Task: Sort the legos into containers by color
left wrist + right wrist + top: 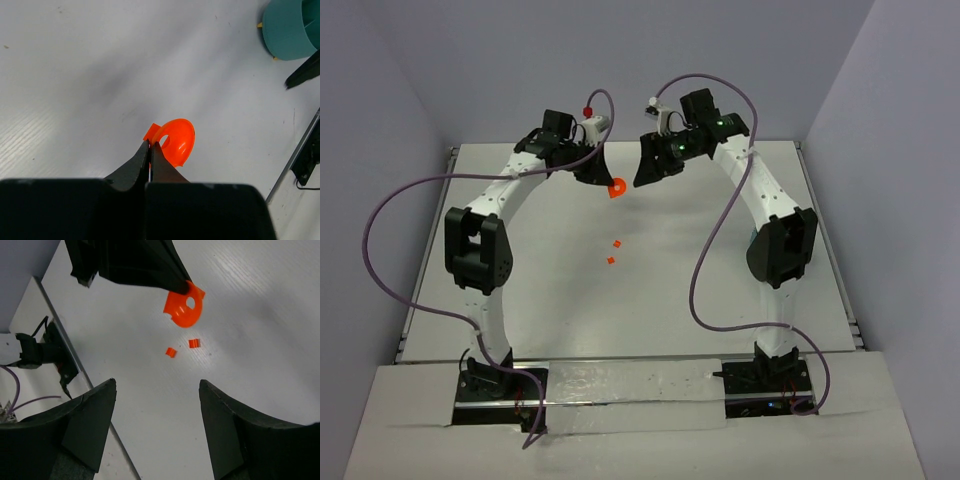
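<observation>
1. My left gripper is pinched tight. Its two black fingers meet on the rim of a round orange-red plastic lego piece with a hole through it.
2. In the top view, the orange-red piece sits over the far middle of the white table, right at the tip of the left gripper. It hangs well above the surface.
3. My right gripper is spread wide, with nothing between its black fingers. From above, the right gripper hangs just beside the left one, the two tips angled toward each other.
4. Two small orange-red plastic bricks lie near each other on the table, one a little closer to the held piece than the other. Both lie apart from either gripper, on the side of the held piece nearer the arm bases.
5. A round teal-blue plastic bowl stands in the upper right corner of the left wrist view, well apart from the held piece. It is cut off by the picture's edge, and I cannot tell what it holds.
</observation>
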Controlling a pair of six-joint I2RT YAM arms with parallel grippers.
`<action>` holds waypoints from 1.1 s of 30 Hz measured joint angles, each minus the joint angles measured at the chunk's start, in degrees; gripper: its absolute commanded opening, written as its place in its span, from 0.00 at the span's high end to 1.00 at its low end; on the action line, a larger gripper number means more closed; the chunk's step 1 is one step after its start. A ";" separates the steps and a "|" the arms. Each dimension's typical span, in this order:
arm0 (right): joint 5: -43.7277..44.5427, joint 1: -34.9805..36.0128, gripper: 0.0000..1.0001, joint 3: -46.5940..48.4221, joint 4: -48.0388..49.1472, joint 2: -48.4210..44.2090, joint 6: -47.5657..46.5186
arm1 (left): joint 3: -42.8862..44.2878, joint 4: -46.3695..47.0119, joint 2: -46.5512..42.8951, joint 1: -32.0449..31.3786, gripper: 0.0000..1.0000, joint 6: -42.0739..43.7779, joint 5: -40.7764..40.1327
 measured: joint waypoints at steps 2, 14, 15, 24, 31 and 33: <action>0.16 0.81 0.29 0.02 0.91 0.85 1.69 | 0.21 0.41 0.00 -1.39 1.00 -1.30 -1.37; 6.00 1.62 0.45 0.02 3.10 5.41 7.63 | 1.15 2.23 0.00 -5.80 1.00 -4.86 -3.20; 6.36 1.58 0.48 0.02 3.11 5.43 7.71 | 1.15 2.33 -0.01 -5.95 1.00 -4.90 -3.27; 6.57 1.17 0.65 0.23 3.15 5.45 6.95 | 1.15 2.33 -0.18 -6.64 1.00 -5.06 -3.49; 6.32 1.17 0.82 0.31 3.15 5.45 6.39 | 1.15 2.36 -1.18 -6.91 1.00 -5.10 -2.64; 6.33 1.17 0.90 0.31 3.15 5.45 6.12 | 1.15 2.36 -1.51 -6.92 0.99 -5.14 -2.27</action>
